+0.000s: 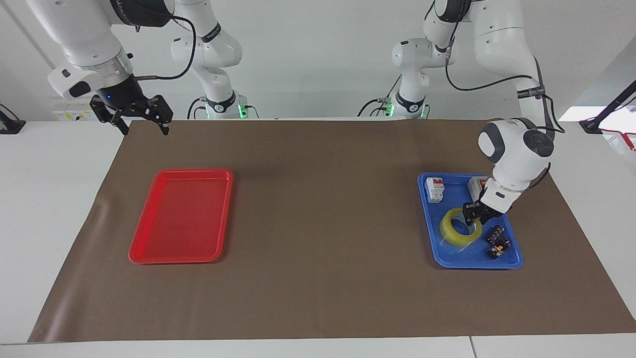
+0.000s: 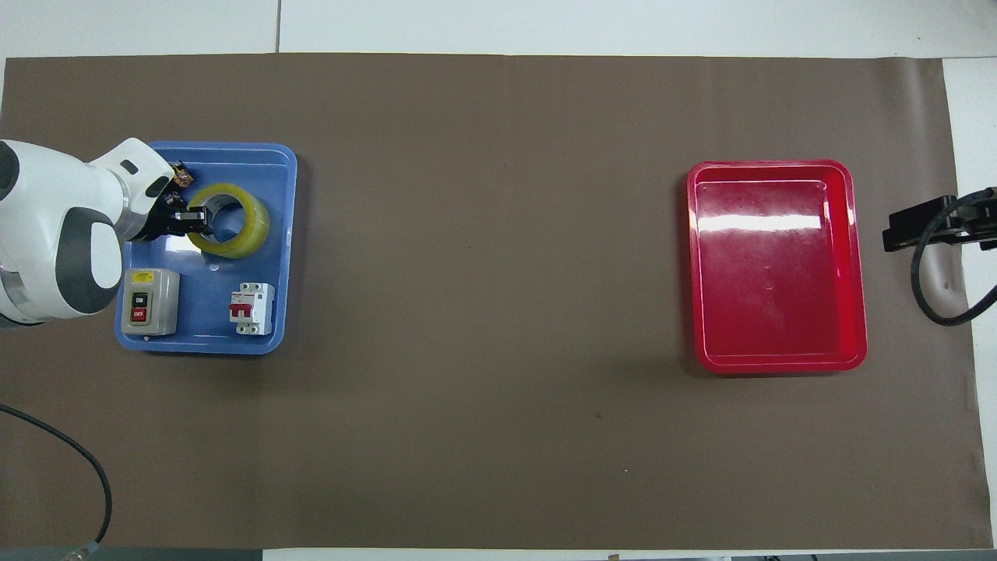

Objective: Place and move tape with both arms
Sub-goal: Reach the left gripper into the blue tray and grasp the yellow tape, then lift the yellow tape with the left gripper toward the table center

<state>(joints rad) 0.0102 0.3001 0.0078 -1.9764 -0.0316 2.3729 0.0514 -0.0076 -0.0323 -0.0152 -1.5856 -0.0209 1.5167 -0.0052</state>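
Note:
The yellow tape point(image 1: 453, 232) lies flat in the blue tray point(image 1: 447, 259), in the half farther from the robots; it also shows in the overhead view point(image 2: 248, 231). My left gripper point(image 1: 475, 215) is down at the roll, with its fingers closing on the roll's wall at the side toward the left arm's end of the table, one finger inside the core; it also shows in the overhead view point(image 2: 192, 221). My right gripper point(image 1: 144, 130) waits open and empty in the air over the mat's edge at the right arm's end.
The blue tray point(image 2: 226, 344) also holds a grey switch box point(image 2: 148, 301), a white circuit breaker point(image 2: 251, 308) and small black parts point(image 1: 498, 241). A bare red tray point(image 1: 181, 216) lies toward the right arm's end. Brown mat point(image 1: 323, 238) covers the table.

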